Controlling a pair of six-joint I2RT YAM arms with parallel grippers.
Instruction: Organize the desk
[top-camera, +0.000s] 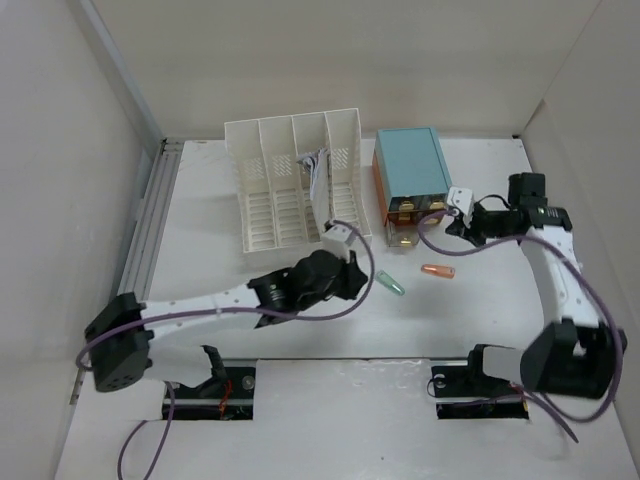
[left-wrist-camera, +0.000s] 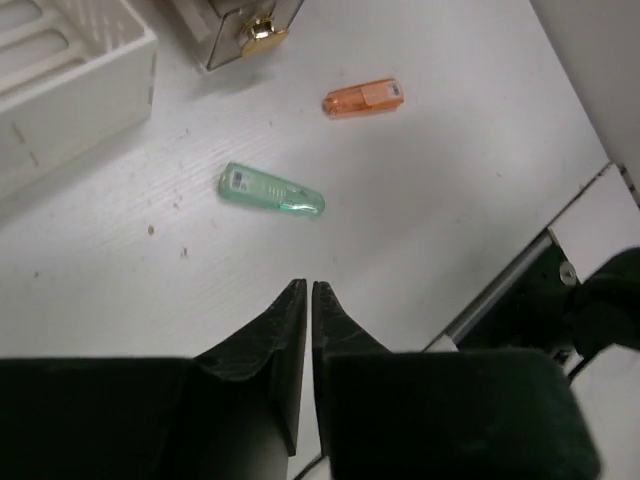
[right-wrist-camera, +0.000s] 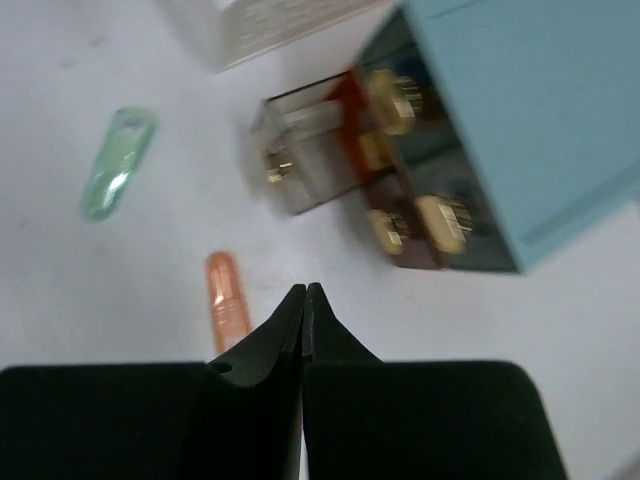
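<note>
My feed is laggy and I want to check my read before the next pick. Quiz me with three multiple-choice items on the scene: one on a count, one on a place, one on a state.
1. How many compartments has the file rack? A two; B four; C six.
2. Where is the green capsule? A in the rack; B on the desk, left of the orange capsule; C stacked on the orange capsule.
3. How are the left gripper and right gripper? A both open; B left shut on the green capsule; C both shut, empty.
Answers: B, three dividers make four slots; B, it lies on bare tabletop; C, each wrist view shows fingertips together, nothing between.
</note>
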